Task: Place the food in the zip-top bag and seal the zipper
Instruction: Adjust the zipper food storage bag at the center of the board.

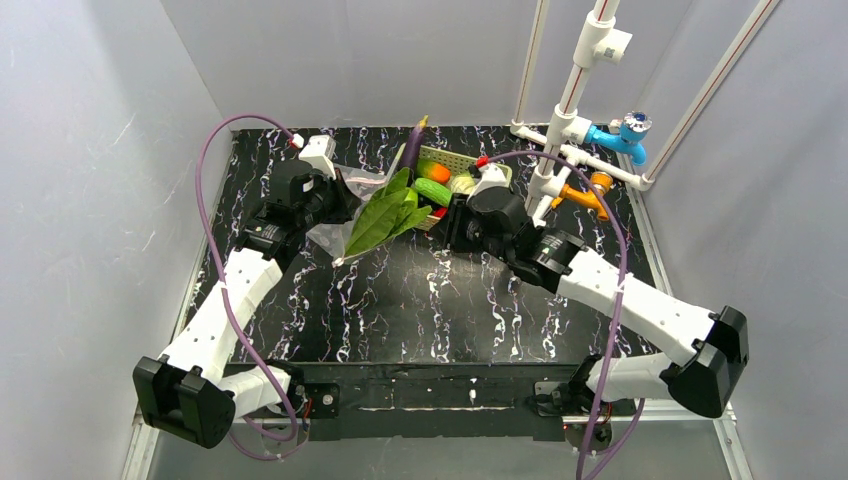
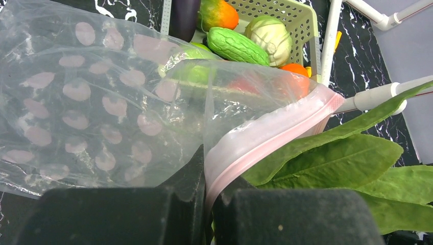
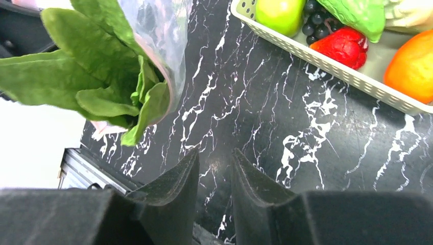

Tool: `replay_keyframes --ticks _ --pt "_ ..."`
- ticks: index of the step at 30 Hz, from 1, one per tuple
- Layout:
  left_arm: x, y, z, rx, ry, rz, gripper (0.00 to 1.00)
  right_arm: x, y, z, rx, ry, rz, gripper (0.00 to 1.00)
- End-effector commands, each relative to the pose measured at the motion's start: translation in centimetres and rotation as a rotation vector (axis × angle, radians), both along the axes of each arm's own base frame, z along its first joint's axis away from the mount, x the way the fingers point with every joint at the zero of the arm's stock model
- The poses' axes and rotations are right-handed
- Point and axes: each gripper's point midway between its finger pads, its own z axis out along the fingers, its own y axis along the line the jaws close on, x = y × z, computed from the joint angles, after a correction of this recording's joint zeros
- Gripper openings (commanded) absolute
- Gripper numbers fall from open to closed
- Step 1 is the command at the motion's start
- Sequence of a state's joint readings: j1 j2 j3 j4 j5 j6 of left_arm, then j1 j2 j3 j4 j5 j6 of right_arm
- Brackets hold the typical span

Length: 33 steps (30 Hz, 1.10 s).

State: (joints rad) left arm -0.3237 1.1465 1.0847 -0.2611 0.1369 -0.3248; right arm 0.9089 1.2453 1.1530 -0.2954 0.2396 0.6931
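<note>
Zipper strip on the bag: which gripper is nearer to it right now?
Left. The left gripper is clamped on the zipper at the mouth of the bag. The right gripper hangs apart from it, empty, over the table between the leaves and the basket.

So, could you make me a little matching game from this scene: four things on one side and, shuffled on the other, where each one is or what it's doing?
1. left end effector
2. right end effector
3. big green leaves
4. small red piece

A. lying in the basket
B. clamped on the pink strip of the bag
C. sticking out of the bag's mouth
D. holding nothing, over the table

Pairs: 1-B, 2-D, 3-C, 4-A
</note>
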Motion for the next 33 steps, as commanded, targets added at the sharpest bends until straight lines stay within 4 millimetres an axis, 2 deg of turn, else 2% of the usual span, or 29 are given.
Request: replay_keyframes --ticks 1,6,10,14,20,27,33 --pt "-0.2 -0.2 1.8 -0.019 -0.053 -0.013 0.0 1.6 2.3 2.4 0.135 -0.084 0.005 0.35" --pt "-0.3 -0.3 1.8 -0.021 -0.053 -0.019 0.0 2.4 4.8 0.5 0.14 -0.061 0.061 0.39" --pt "-0.3 -0.4 2.0 -0.026 -0.055 -0.024 0.0 3.1 7.0 1.3 0.165 -0.061 0.115 0.38" --pt "-0.4 -0.4 2.0 -0.028 -0.054 -0.028 0.0 3.3 8.2 1.8 0.182 -0.064 0.146 0.37" --pt "-0.4 -0.6 2.1 -0.035 -0.055 -0.038 0.0 2.9 8.4 2.2 0.19 -0.051 0.16 0.37" --pt "-0.4 -0.6 2.1 -0.034 -0.052 -0.039 0.0 1.7 7.1 3.2 0.187 -0.059 0.165 0.38" --pt "-0.4 -0.7 1.9 -0.033 -0.046 -0.044 0.0 1.3 8.0 3.8 0.207 -0.047 0.196 0.38"
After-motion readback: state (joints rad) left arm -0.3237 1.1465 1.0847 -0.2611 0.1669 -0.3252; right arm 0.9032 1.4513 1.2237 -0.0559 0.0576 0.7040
